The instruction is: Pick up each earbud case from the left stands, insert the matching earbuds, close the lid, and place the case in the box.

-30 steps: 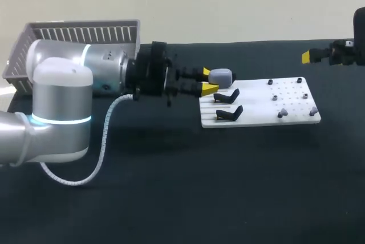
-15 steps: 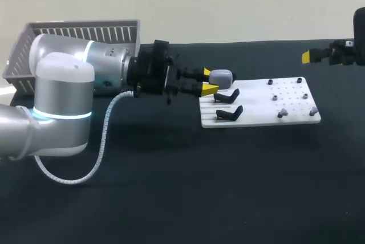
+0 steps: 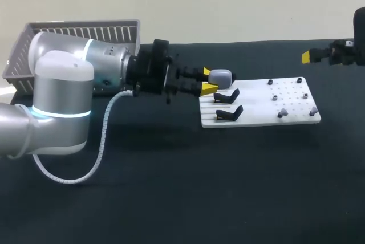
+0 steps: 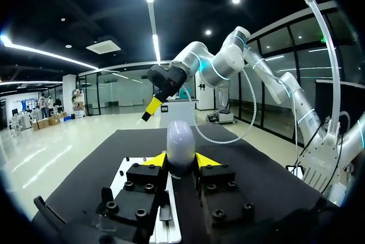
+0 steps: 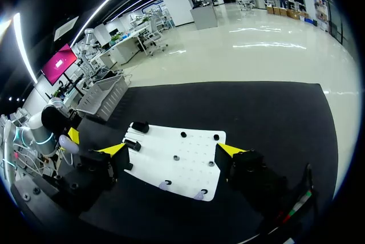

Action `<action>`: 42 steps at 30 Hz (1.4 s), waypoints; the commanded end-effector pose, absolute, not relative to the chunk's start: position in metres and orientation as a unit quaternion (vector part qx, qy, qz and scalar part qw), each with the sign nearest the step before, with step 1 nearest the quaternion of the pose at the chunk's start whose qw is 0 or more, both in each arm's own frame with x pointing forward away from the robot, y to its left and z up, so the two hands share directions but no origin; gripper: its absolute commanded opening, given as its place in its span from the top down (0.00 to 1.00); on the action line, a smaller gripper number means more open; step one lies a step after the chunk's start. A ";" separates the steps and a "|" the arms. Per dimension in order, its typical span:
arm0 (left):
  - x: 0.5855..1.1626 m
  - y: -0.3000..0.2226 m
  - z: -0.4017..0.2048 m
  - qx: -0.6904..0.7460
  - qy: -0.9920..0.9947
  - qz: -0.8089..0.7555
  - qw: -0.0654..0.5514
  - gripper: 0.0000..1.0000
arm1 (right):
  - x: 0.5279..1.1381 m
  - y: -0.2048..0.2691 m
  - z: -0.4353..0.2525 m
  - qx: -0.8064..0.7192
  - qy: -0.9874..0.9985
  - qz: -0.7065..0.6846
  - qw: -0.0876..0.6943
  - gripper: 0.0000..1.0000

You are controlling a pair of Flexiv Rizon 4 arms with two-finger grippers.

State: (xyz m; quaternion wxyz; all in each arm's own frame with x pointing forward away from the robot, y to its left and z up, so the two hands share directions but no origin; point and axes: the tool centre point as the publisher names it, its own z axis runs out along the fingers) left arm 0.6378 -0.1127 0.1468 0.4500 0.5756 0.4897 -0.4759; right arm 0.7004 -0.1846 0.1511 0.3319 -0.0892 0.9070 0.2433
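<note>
Left gripper (image 3: 207, 80) lay nearly level at the end of my left arm, which came in from the side with its elbow bent and its wrist pointing across the table (image 3: 171, 198). Both yellow fingertips pressed the earbud case (image 3: 220, 76) from two sides, so the hold was closed on it. In the left wrist view the case (image 4: 181, 147) stood upright between those tips, its rounded grey top rising past them, with the left gripper (image 4: 180, 161) over the near edge of the white board (image 4: 171, 230).

Just ahead of and below the fingers sat the two black stands (image 3: 227, 96) at the board's (image 3: 291, 93) closer end. Small earbuds (image 3: 282, 113) rested near its farther end. Behind my left arm stood the grey slatted box (image 3: 80, 30).

My right gripper (image 3: 308, 56) hung well apart from the case, beyond the board's far end and raised off the table. Seen from its own wrist, the right gripper (image 5: 172, 150) had its fingers spread wide around nothing, the board (image 5: 182, 158) lying ahead of them.

Compared with a second earlier, my left elbow had shifted slightly while the case kept almost the same spot; the right arm had not moved.
</note>
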 end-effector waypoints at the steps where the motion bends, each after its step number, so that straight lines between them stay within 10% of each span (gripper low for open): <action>1: 0.638 -0.112 0.146 0.575 0.489 -0.476 0.451 1.00 | 0.689 -0.176 0.159 -0.105 0.900 0.250 0.341 0.00; 42: 0.638 -0.112 0.146 0.575 0.489 -0.476 0.451 1.00 | 0.598 -0.015 0.174 -0.260 0.873 0.310 0.271 0.00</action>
